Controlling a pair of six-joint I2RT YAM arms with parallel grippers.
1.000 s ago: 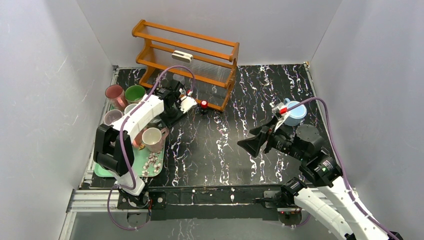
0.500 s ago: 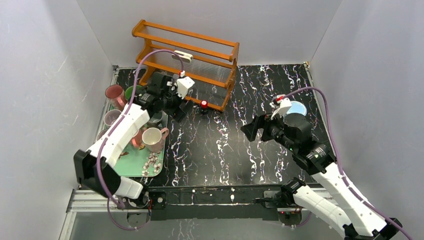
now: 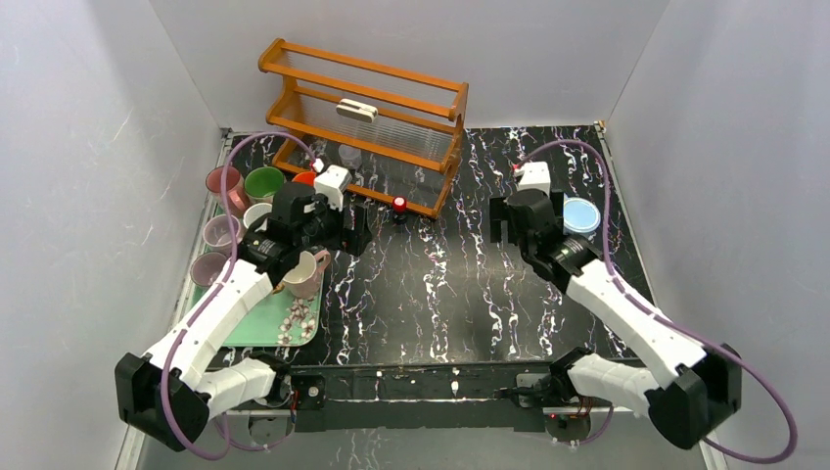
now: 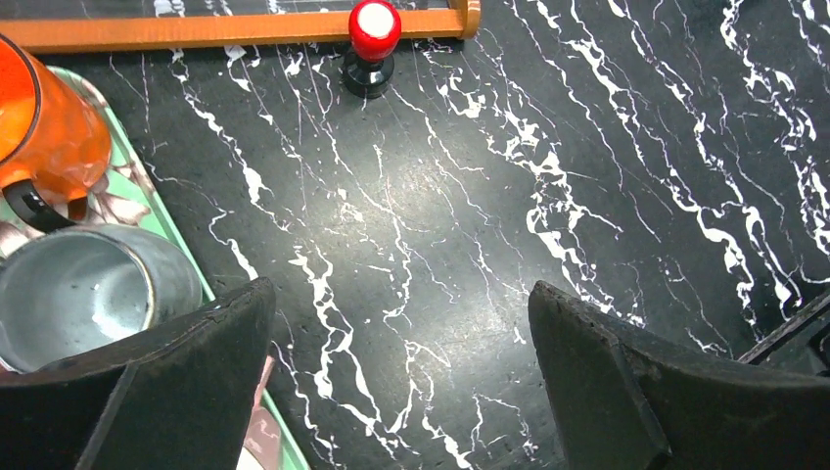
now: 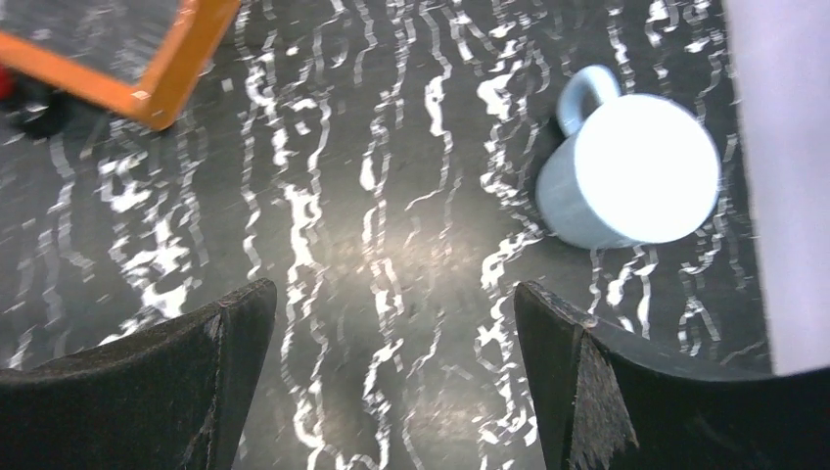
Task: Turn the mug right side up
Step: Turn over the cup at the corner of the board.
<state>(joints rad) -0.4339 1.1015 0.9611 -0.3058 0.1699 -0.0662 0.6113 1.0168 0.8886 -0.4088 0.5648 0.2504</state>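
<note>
Over the green tray [image 3: 253, 321] the left gripper [image 4: 399, 294] has sprung wide and lifted away empty. The right gripper [image 5: 393, 294], also spread and empty, has swung beside the blue mug [image 5: 631, 171], which seemingly stands base-up on the table [image 3: 440, 294] and probably needs turning next.

Pale blue mug [image 5: 631, 168] stands upside down on the table [image 3: 440, 294], far right.

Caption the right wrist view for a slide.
Open right gripper above the table, blue mug base-up ahead to the right, rack corner upper left.
</note>
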